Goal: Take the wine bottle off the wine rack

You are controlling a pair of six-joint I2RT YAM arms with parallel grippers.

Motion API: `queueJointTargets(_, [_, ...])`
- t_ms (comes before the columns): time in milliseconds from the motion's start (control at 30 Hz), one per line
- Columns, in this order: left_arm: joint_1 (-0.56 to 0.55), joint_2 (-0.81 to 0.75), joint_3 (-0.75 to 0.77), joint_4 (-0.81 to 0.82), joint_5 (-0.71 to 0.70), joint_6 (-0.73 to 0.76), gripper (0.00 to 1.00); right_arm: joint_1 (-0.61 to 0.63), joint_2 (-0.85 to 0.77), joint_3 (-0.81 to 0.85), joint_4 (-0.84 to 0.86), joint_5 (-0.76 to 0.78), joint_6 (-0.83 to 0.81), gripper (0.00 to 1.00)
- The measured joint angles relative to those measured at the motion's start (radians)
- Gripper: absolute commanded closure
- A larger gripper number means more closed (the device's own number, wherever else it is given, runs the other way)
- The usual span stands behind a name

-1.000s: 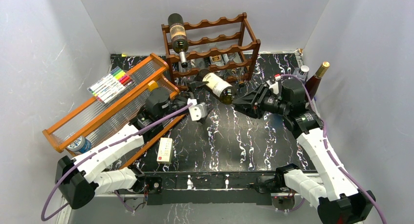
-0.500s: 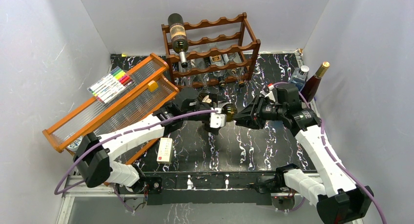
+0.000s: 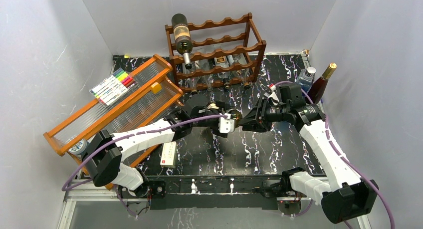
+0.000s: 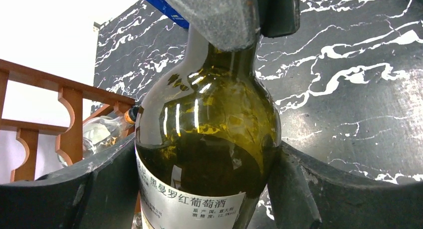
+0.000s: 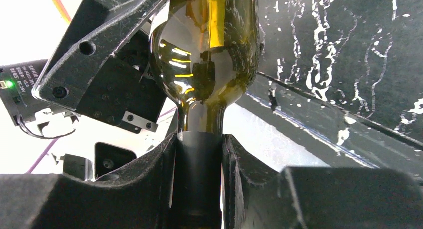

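Note:
The wine bottle [image 3: 234, 115], green glass with a white label [image 4: 189, 204], hangs over the middle of the table between both grippers, clear of the dark wooden wine rack [image 3: 217, 52]. My left gripper [image 3: 225, 121] [image 4: 204, 189] is shut on its wide body, a finger [image 4: 299, 189] pressed against each side. From the right, my right gripper [image 3: 248, 120] [image 5: 199, 159] is shut on the neck [image 5: 199, 139]. A second dark bottle [image 3: 181, 34] lies on the rack's top left tier, and clear bottles [image 3: 219, 64] fill a lower tier.
An orange-framed tray with ribbed panels [image 3: 114, 107] leans at the left, with markers [image 3: 113, 84] on it. A white box [image 3: 168, 153] lies near the left arm, a tape roll [image 3: 78, 148] by the tray. A gold-capped bottle [image 3: 323, 82] and a clear bottle [image 3: 305, 78] stand at the right wall.
My right gripper has drawn the bottle away from the rack's front toward the table's middle. My left arm swung right from the tray and its jaws closed on the bottle's body.

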Motion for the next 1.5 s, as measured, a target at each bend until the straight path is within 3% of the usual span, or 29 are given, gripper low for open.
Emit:
queueJointTargets(67, [-0.003, 0.000, -0.023, 0.048, -0.014, -0.033, 0.89, 0.001, 0.025, 0.033, -0.039, 0.014, -0.046, 0.53])
queueJointTargets(167, [-0.008, -0.004, -0.069, 0.132, -0.034, -0.116, 1.00, 0.008, 0.052, 0.086, -0.078, 0.055, -0.123, 0.35])
queueJointTargets(333, [0.001, -0.003, -0.167, 0.184, -0.102, -0.360, 1.00, 0.009, 0.073, 0.162, -0.040, 0.139, -0.280, 0.16])
queueJointTargets(567, [0.004, 0.014, -0.174, 0.243, -0.243, -0.626, 1.00, 0.009, 0.191, 0.207, 0.026, 0.262, -0.444, 0.12])
queueJointTargets(800, [0.004, 0.047, -0.130, 0.226, -0.343, -0.798, 1.00, 0.015, 0.201, 0.206, 0.109, 0.307, -0.516, 0.12])
queueJointTargets(1133, [0.006, 0.064, -0.111, 0.220, -0.367, -0.865, 1.00, 0.116, 0.253, 0.188, 0.268, 0.389, -0.491, 0.27])
queueJointTargets(1233, [0.006, 0.064, -0.110, 0.217, -0.367, -0.878, 1.00, 0.172, 0.274, 0.183, 0.305, 0.439, -0.482, 0.43])
queueJointTargets(1400, [0.008, 0.063, -0.110, 0.213, -0.367, -0.893, 0.98, 0.201, 0.294, 0.153, 0.354, 0.494, -0.459, 0.59])
queueJointTargets(1433, [0.008, 0.063, -0.110, 0.209, -0.365, -0.895, 0.87, 0.201, 0.294, 0.146, 0.358, 0.497, -0.451, 0.64])
queueJointTargets(1500, [0.008, 0.061, -0.110, 0.205, -0.363, -0.901, 0.54, 0.201, 0.292, 0.142, 0.362, 0.500, -0.427, 0.74])
